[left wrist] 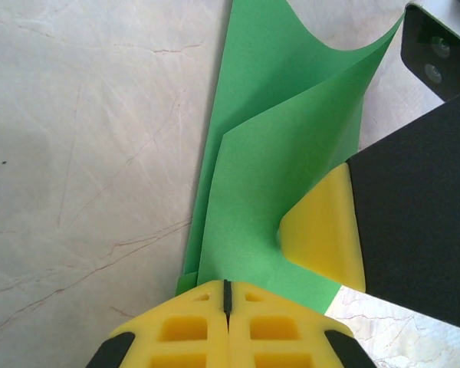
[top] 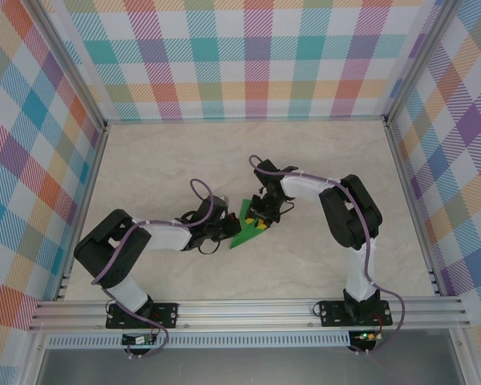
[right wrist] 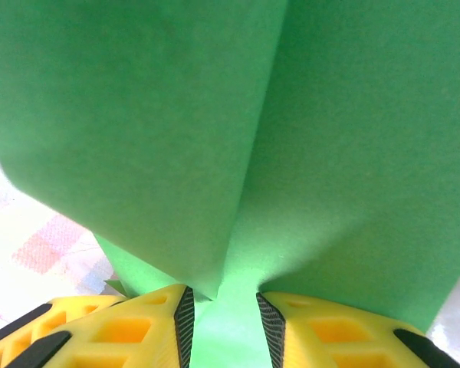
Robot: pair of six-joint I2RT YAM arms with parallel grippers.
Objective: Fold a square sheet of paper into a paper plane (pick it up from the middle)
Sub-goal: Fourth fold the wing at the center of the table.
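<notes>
Green paper (left wrist: 276, 176) clamped in L gripper (left wrist: 227, 290), crease btwn parted R gripper (right wrist: 222, 310) tips.

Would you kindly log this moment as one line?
left gripper: shut on green paper | right gripper: open, straddling a fold

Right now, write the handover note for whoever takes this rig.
Left gripper: shut on one end of the thin bright green paper sheet.
Right gripper: open, straddling a fold of it.
Sheet: mid-table between the arms, creased lengthwise, layers curling up off the pale marbled tabletop.
Done: first folds.
Left: press the layers flat, finish the folding.
</notes>
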